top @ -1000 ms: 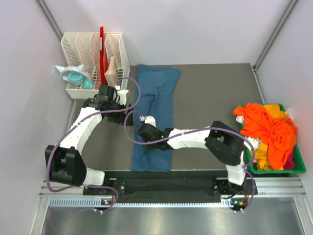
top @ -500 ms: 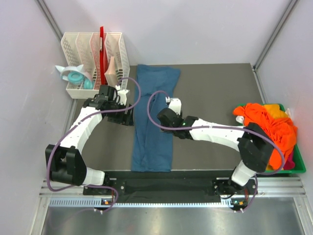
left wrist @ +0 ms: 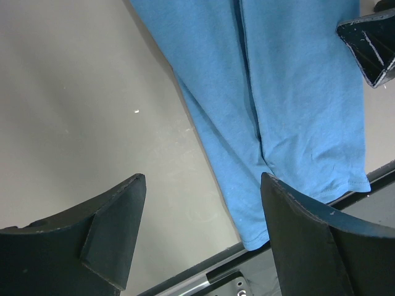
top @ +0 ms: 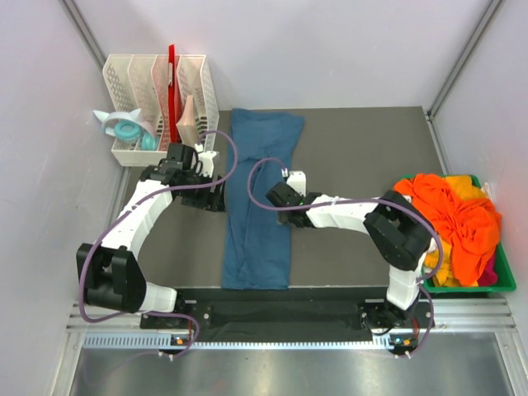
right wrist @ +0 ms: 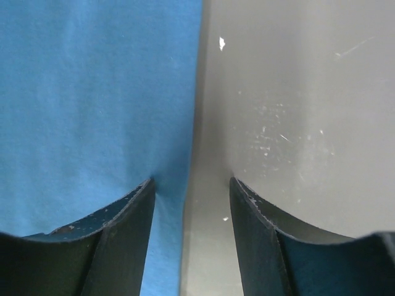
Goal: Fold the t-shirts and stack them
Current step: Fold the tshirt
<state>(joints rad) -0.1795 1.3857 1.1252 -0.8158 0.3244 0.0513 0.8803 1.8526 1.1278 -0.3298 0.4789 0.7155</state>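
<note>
A teal-blue t-shirt [top: 260, 198] lies folded into a long narrow strip down the middle of the table. My left gripper [top: 216, 198] hovers open at the strip's left edge; in the left wrist view its gripper [left wrist: 202, 182] holds nothing, above the blue t-shirt [left wrist: 296, 92]. My right gripper [top: 276, 196] is open at the strip's right edge. In the right wrist view this gripper [right wrist: 191, 182] straddles that edge, one finger on the blue t-shirt [right wrist: 92, 92] and the other on bare table. Orange t-shirts [top: 454, 219] are heaped at the right.
The orange heap fills a green bin [top: 507, 282] at the table's right edge. A white file rack [top: 161, 99] and white-and-teal cat-ear headphones [top: 124, 129] stand at the back left. A metal rail [top: 289, 313] runs along the near edge.
My right gripper has moved from over the strip's lower left part up and right to its right edge, and its jaws have opened. The left arm has not moved.
</note>
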